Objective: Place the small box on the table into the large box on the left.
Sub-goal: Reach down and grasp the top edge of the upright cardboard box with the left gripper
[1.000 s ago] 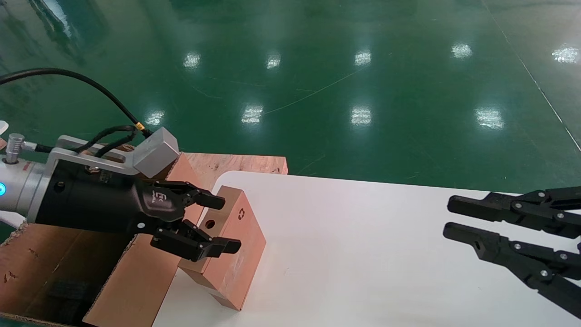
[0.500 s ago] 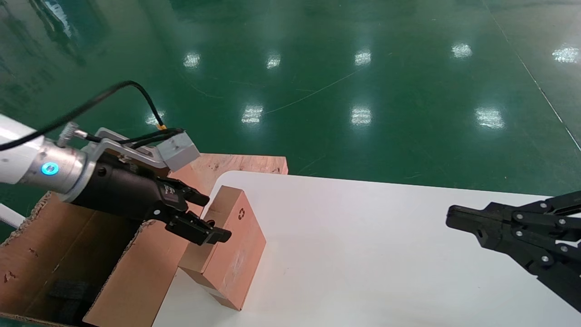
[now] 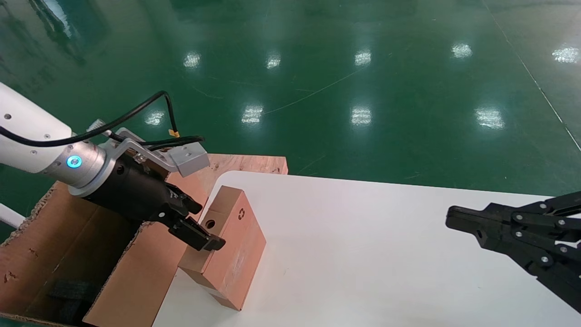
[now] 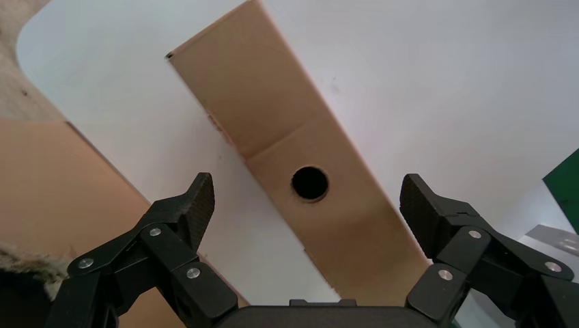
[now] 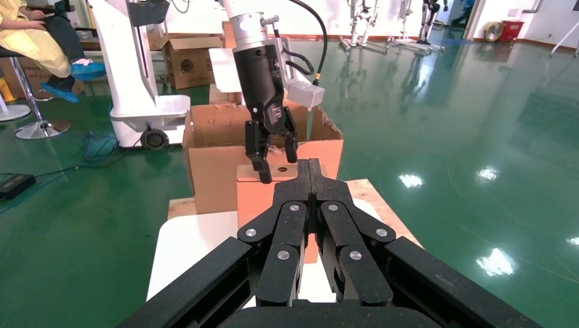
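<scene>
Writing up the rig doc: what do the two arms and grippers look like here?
Left gripper: black, with linkage fingers and ribbed pads, on a black cylindrical body. Behind it sit a silver collar with a glowing blue ring light, a white arm link, a grey bracket box and looping black cables. Right gripper: black linkage fingers with silver screws.

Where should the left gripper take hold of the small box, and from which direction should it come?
Probably across the narrow top face of the small box, near its round hole, coming from above. The box stands on edge on the table, so its two broad faces lie apart just below the open left gripper, which is not yet straddling it.
</scene>
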`<state>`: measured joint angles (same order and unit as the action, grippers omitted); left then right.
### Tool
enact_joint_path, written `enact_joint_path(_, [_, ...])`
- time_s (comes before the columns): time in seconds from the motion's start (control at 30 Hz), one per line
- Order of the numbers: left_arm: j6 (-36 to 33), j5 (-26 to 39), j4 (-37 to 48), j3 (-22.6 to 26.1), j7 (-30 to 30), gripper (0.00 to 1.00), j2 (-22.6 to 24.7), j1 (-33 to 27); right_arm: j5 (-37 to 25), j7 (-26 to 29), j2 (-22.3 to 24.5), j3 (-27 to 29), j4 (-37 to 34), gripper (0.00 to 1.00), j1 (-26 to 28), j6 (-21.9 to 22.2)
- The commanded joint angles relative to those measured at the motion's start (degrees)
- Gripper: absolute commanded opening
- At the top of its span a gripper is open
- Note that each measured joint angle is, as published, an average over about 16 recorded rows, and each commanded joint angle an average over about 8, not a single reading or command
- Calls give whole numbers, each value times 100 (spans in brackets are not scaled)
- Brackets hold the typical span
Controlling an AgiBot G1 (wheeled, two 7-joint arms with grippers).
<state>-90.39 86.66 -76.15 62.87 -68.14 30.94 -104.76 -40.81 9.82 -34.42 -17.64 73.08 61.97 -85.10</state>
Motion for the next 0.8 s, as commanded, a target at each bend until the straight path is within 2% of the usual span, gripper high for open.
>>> enact_joint_path(0.03, [8, -4, 3, 207, -63, 100, 17, -144, 0, 0, 0, 0, 0, 0, 0, 0])
enact_joint_path(0.3, [198, -136, 7, 480, -102, 100, -27, -167, 2, -1, 1, -2, 0, 0, 1, 1])
enact_joint_path(0.8, [615, -303, -10, 520, -266, 100, -217, 62, 4, -3, 2, -6, 0, 0, 1, 2])
